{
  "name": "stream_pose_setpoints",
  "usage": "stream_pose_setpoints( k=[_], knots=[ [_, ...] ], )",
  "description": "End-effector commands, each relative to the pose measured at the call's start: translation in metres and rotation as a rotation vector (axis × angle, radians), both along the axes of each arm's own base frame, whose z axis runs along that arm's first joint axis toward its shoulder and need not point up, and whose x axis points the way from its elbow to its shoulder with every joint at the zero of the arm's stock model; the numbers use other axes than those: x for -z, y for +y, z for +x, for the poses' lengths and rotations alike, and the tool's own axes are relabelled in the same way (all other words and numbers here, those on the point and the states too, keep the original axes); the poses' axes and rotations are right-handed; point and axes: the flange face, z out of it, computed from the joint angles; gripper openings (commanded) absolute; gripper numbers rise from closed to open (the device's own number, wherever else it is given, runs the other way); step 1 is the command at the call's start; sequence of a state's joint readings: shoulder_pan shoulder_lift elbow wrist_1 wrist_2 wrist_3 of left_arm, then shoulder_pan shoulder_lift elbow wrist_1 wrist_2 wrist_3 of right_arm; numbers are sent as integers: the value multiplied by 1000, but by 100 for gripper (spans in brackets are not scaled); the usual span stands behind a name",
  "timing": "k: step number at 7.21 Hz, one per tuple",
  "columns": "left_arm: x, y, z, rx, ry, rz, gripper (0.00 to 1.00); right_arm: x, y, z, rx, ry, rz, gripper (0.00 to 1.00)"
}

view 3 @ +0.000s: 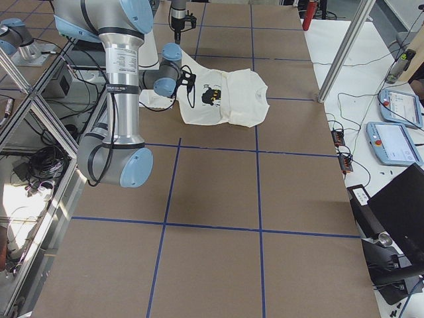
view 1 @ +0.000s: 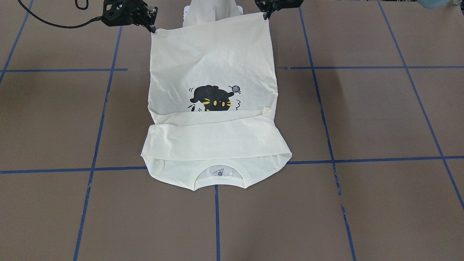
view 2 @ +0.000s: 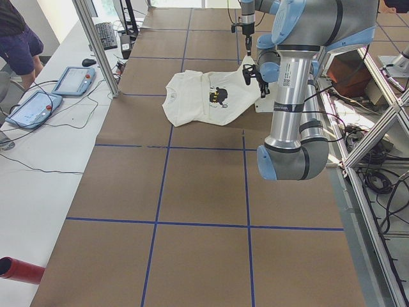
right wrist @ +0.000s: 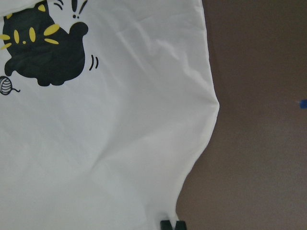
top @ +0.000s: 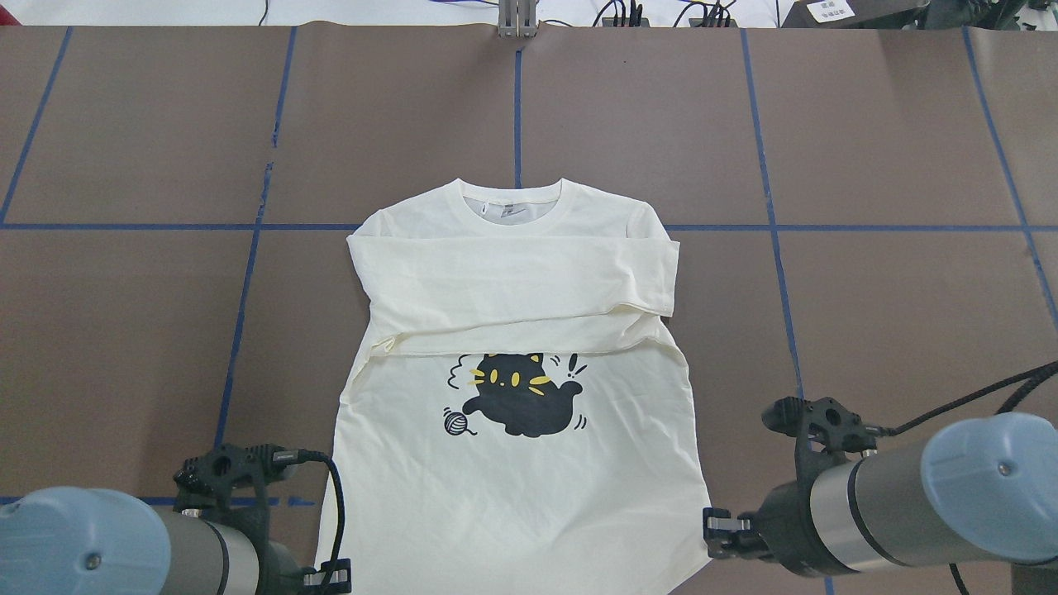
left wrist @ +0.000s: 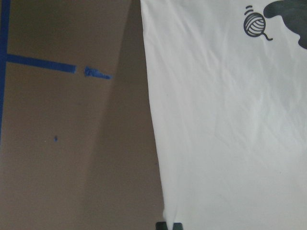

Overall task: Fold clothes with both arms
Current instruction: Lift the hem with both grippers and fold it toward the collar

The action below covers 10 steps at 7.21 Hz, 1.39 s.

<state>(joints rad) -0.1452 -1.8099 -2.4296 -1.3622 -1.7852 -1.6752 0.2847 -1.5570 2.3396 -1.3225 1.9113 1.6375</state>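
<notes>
The cream T-shirt lies print side up on the brown table, its collar away from the robot. Both sleeves are folded across the chest, just above the black cat graphic. My left gripper is shut on the hem corner on its side, and its tips pinch the cloth edge. My right gripper is shut on the opposite hem corner, shown close up in the right wrist view. In the front-facing view the left gripper and right gripper hold the hem stretched between them.
Blue tape lines divide the brown table into squares. The white pedestal base stands behind the hem. A white side bench carries two tablets and a metal post. A person stands beyond it. A red cylinder lies near that bench's end.
</notes>
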Motion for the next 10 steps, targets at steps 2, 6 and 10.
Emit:
stream_pose_setpoints(
  k=[2,6,10],
  knots=[
    [-5,-59,1,72,-22,62,0,-15,-83,10,-143,31,24,0],
    [-30,-194,7,175,-107,133,0,-25,-156,0,-228,69,64,0],
    [-49,-261,1,219,-105,208,0,-13,-253,-18,-342,95,42,0]
  ],
)
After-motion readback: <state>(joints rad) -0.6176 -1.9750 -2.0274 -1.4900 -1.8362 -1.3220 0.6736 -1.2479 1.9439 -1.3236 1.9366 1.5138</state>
